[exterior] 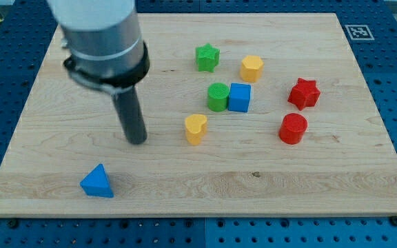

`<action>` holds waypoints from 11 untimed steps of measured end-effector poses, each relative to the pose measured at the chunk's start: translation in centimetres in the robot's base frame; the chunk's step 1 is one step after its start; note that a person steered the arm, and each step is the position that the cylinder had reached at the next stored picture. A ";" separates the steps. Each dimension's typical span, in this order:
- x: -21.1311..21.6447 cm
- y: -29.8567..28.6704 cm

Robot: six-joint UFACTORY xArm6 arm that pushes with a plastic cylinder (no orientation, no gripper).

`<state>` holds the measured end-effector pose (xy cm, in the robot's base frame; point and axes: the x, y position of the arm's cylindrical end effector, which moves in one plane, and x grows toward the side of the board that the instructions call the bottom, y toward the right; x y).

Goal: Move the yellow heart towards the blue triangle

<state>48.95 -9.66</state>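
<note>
While the arm comes in from the table's top-left corner, rod near vertical, my tip (pixel 138 140) rests on the table (pixel 336 179) left of centre. No fingers on this rig, so nothing is grasped. Yellow heart (pixel 196 128) stands near the middle, just right of the tip, apart from it. Blue triangle (pixel 97 182) lies near the bottom-left corner, below-left of the tip. Green cylinder (pixel 218 96) touches blue cube (pixel 240 97) above the heart.
</note>
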 end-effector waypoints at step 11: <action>2.7 5.2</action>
